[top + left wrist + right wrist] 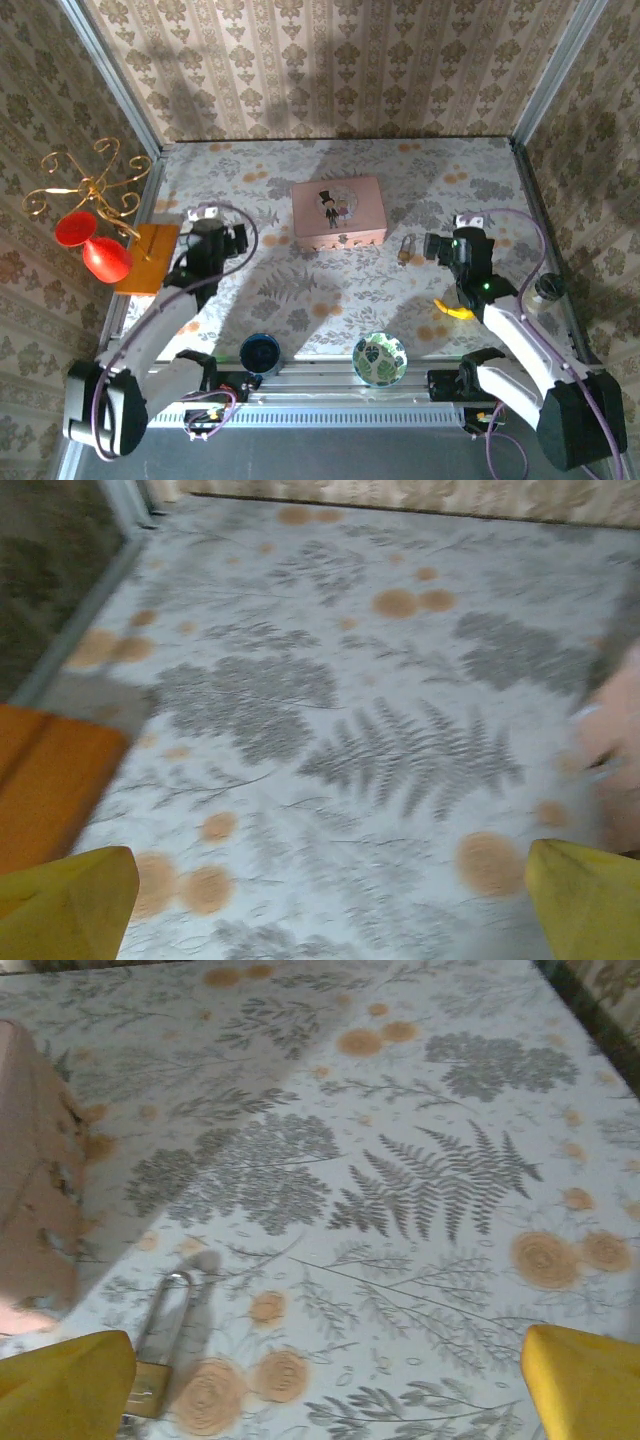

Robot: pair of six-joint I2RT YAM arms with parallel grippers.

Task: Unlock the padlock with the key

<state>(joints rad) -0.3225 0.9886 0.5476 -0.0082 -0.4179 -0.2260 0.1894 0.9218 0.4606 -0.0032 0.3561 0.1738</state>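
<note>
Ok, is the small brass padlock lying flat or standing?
Lying flat: the small brass padlock has its silver shackle stretched along the floral table.

Left gripper (327,908): jaws spread wide, nothing between them. Yellow fingertips (65,905) sit in the bottom-left and bottom-right corners, clear of the surface as far as I can tell.

Table (330,710) takes up most of the frame: pale cloth with a grey fern print and orange dots.

Orange board (45,780) at the left edge, lying flat, cut off by the frame. It is near the left fingertip, not touching it.

Pink box (618,740) at the right edge, blurred, only a sliver visible.

Metal rail (90,610) runs diagonally along the table edge, upper left. Patterned wall (450,495) shows as a strip across the top.
</note>
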